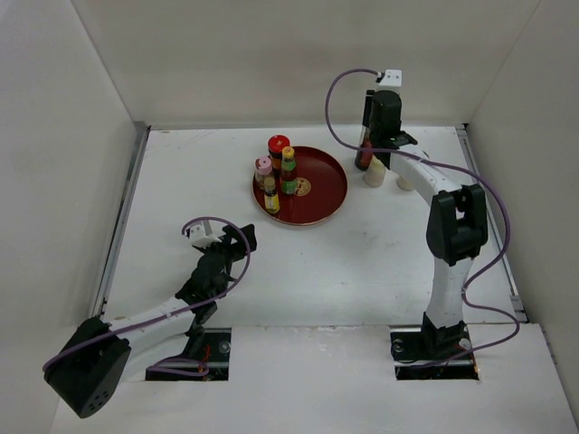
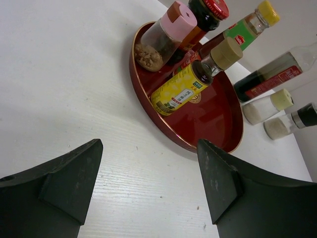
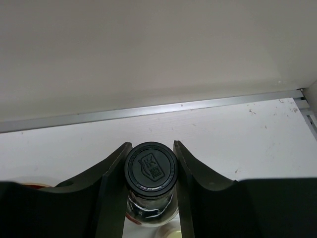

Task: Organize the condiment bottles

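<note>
A round red plate (image 1: 321, 194) holds a red-capped bottle (image 1: 279, 145), a pink-capped jar (image 1: 263, 168), a yellow-capped bottle with a green label (image 1: 289, 168) and a small yellow-labelled bottle (image 1: 271, 195). My right gripper (image 1: 378, 143) is at the plate's far right and is shut on the black cap (image 3: 151, 166) of the tall dark bottle (image 1: 364, 156). A cream-capped jar (image 1: 374, 172) stands beside it. My left gripper (image 1: 242, 237) is open and empty, low over the table and short of the plate (image 2: 198, 124). Its view also shows the pink-capped jar (image 2: 166, 37), the tall bottle (image 2: 275, 74), the cream-capped jar (image 2: 270, 106) and a dark-capped jar (image 2: 292, 124).
White walls enclose the table on the left, back and right. A metal strip (image 3: 148, 111) runs along the back wall just beyond the right gripper. Another small jar (image 1: 404, 183) is partly hidden behind the right arm (image 1: 452, 226).
</note>
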### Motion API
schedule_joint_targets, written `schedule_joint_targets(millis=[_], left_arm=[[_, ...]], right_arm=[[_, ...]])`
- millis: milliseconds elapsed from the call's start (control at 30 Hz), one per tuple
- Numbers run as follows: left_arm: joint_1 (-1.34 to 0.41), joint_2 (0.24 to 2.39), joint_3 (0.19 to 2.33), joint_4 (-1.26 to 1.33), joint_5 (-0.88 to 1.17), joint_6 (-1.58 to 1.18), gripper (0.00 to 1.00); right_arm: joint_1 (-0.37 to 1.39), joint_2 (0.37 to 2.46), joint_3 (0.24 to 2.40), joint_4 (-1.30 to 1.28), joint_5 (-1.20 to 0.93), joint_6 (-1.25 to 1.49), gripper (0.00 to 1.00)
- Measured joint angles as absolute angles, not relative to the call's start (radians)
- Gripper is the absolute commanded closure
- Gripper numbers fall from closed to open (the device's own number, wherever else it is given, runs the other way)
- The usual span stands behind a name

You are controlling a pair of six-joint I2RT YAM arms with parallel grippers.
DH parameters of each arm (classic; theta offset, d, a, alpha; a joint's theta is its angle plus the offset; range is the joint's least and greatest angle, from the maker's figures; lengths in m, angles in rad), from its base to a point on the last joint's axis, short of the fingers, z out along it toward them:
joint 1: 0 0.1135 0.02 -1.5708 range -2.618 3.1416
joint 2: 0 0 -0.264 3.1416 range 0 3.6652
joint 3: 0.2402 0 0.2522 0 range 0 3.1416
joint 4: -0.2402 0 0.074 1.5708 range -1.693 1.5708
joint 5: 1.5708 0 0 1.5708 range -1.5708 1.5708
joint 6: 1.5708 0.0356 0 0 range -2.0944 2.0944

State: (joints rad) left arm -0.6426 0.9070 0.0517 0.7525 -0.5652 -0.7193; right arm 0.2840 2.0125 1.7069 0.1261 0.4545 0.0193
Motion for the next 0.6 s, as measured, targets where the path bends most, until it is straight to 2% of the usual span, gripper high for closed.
schedule_joint_targets(millis=[267, 600], left_arm=[[-0.644, 0.912, 0.052, 0.752, -0.564, -0.719, 0.24], [-0.644, 0.913, 0.052, 0.754, -0.564, -0.719, 0.24]], right_arm=[[0.316, 2.001, 1.78, 0.119, 0.493, 0.021, 0.71], [0.496, 1.996, 1.826, 0.119, 0.496, 0.018, 0.69]])
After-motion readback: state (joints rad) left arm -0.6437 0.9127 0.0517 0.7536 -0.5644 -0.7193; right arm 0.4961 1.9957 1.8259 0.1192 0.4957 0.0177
